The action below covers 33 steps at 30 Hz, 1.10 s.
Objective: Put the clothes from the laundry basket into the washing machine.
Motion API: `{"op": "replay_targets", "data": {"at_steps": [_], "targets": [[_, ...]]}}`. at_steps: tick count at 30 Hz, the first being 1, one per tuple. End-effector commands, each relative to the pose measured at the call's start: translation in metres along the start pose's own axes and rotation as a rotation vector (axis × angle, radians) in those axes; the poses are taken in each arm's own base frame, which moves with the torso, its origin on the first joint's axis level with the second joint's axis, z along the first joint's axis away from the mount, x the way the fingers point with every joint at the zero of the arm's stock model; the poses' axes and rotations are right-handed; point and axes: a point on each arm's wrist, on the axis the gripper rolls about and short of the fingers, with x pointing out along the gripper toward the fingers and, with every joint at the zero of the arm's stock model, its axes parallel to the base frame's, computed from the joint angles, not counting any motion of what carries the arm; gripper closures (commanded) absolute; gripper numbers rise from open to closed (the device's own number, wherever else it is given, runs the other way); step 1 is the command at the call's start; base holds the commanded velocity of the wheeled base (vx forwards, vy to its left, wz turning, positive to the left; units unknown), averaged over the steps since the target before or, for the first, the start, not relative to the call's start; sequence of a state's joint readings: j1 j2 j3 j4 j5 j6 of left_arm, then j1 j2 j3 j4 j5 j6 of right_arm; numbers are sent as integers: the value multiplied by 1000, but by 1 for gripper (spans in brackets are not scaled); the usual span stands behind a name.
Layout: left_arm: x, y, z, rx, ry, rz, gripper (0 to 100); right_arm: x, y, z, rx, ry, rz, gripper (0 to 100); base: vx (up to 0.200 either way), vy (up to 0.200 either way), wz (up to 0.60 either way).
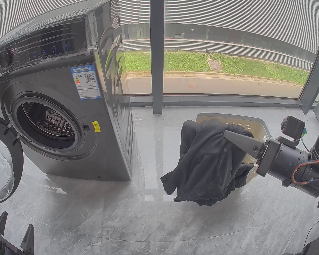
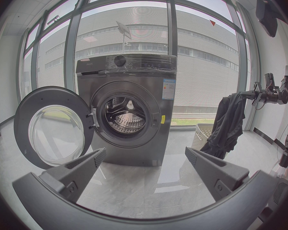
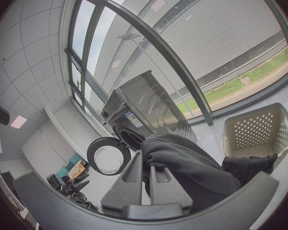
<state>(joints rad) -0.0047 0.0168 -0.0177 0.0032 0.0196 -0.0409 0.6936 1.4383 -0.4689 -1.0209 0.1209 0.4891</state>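
R gripper (image 1: 226, 133) clamps dark garment (image 1: 202, 160); hangs over basket (image 1: 253, 122), maybe touching.

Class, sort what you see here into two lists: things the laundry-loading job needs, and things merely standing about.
Job: dark garment, laundry basket, washing machine, its open door, right gripper shut on the garment.
Merely there: window post, grass strip outside, grey building beyond.

A grey front-loading washing machine (image 2: 128, 112) stands, round glass door (image 2: 54, 131) swung wide. Beside it, a black garment (image 2: 228, 125) hangs by a white perforated basket (image 2: 201, 134).
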Motion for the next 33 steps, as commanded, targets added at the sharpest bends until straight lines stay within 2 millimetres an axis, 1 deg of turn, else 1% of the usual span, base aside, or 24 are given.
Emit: {"op": "replay_targets", "data": {"at_steps": [1, 7, 16, 33], "targets": [[0, 0, -5, -1, -1, 2, 0, -1, -3, -4, -2, 17, -12, 100, 0, 200, 0], [0, 0, -5, -1, -1, 3, 0, -2, -2, -3, -5, 10, -5, 100, -200, 200, 0], [0, 0, -5, -2, -1, 3, 0, 0, -3, -7, -2, 29, -8, 100, 0, 200, 0], [0, 0, -5, -2, -1, 3, 0, 2, -3, -6, -1, 27, -7, 100, -200, 200, 0]]}}
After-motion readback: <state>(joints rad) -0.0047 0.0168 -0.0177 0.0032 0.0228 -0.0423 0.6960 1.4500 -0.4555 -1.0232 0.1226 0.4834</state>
